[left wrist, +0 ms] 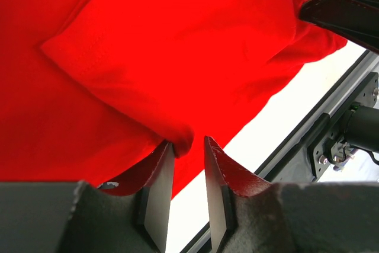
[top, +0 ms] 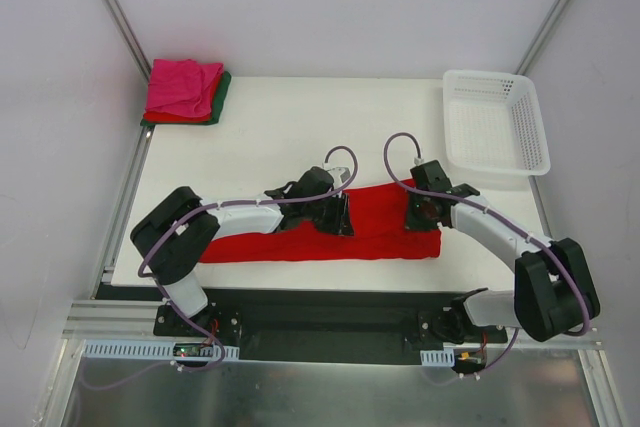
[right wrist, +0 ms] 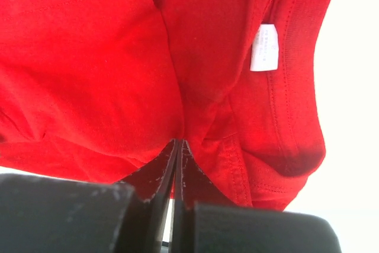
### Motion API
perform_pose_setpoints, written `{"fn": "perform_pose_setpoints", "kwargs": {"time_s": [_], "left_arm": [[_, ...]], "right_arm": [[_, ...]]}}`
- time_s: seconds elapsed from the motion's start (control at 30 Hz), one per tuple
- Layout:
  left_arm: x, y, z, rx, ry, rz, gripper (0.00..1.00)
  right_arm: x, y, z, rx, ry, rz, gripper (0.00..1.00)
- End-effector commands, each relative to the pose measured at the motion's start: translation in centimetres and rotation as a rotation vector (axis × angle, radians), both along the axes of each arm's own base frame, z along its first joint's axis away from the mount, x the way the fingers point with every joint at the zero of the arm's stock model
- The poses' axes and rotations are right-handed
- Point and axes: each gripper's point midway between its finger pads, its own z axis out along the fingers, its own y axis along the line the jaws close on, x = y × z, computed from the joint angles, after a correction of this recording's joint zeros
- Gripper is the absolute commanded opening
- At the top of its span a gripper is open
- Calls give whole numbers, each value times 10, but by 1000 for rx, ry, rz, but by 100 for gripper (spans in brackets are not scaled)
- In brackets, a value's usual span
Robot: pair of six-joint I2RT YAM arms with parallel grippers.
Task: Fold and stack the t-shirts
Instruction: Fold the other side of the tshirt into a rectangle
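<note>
A large bright red t-shirt (top: 380,219) lies folded into a long strip along the table's near edge. My left gripper (top: 335,215) sits on its middle. In the left wrist view, this gripper (left wrist: 188,141) is open, with a small fold of the red t-shirt (left wrist: 148,57) at the tips against the left finger (left wrist: 160,176). My right gripper (top: 422,212) is at the strip's right end. In the right wrist view, it (right wrist: 179,143) is shut on a pinch of the red t-shirt (right wrist: 106,57) near the collar label (right wrist: 265,47). A folded stack (top: 185,92) with magenta pink on top, red and dark green below, lies at the far left corner.
A white plastic lattice basket (top: 495,122) stands at the far right corner. The table's near edge (left wrist: 278,140) and the black mounting rail (top: 330,312) run just below the shirt. The right arm's black gripper body (left wrist: 349,7) shows in the left wrist view.
</note>
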Motion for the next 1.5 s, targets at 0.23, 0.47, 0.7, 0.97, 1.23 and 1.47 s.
{"fn": "perform_pose_setpoints", "kwargs": {"time_s": [0.23,0.47,0.7,0.97,1.23,1.47], "left_arm": [[-7,-6,0,-22,5,-29,24],[-6,-7,1,-24,6,-32,24],[-7,-8,1,-27,10,-41,23],[-15,3,-5,2,14,-55,22],[-18,7,-8,14,21,-52,22],[-15,3,-7,10,21,-54,21]], "right_arm": [[-2,-11,14,-46,-40,-19,1],[-5,-15,13,-57,-36,-24,1],[-4,-23,13,-101,-35,-38,1],[-1,-24,11,-117,-32,-37,1],[1,-17,10,-86,-30,-24,12],[1,-19,18,-83,-58,-38,36]]}}
